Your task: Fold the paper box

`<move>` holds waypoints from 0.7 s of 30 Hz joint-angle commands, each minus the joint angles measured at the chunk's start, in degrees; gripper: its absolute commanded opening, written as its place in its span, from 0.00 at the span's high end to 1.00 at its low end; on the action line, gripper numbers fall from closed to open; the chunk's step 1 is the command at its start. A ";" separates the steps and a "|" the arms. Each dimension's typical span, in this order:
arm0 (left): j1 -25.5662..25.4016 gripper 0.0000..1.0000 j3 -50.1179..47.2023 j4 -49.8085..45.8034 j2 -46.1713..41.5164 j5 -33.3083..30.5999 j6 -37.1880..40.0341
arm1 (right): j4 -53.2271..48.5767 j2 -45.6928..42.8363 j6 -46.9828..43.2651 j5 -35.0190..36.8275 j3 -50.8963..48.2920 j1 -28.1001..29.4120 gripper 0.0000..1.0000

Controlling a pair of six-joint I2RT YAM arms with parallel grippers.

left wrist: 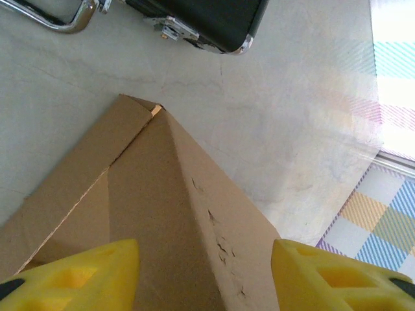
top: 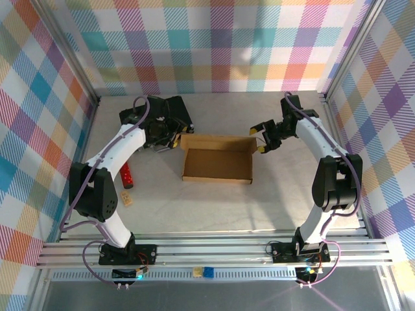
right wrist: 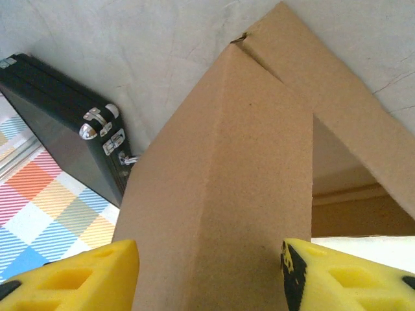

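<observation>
Brightly and evenly lit from above, with faint soft shadows, washed-out glare toward 2 o'clock in the left wrist view, and slightly soft foreground at 6 o'clock in both wrist views.

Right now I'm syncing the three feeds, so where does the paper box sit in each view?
Top external: the paper box lies at the centre, open side up.
Left wrist: it fills the lower centre, one corner pointing up.
Right wrist: it takes the centre and right, with a corner near the top.
Shared landmark: the black case, upper left from above, at the left wrist's top edge, left in the right wrist.
</observation>
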 commanded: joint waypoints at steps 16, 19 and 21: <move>-1.47 0.54 -3.31 2.64 -3.23 2.14 -1.44 | -0.60 0.06 -0.82 -1.79 -0.40 1.26 0.53; -1.55 0.54 -4.77 2.73 -3.93 2.23 -1.39 | -1.78 -0.26 -3.37 -0.37 -0.85 1.43 0.57; -1.55 0.54 -5.79 2.86 -4.43 2.23 -1.27 | -1.85 -0.78 -4.58 0.70 -1.56 1.52 0.60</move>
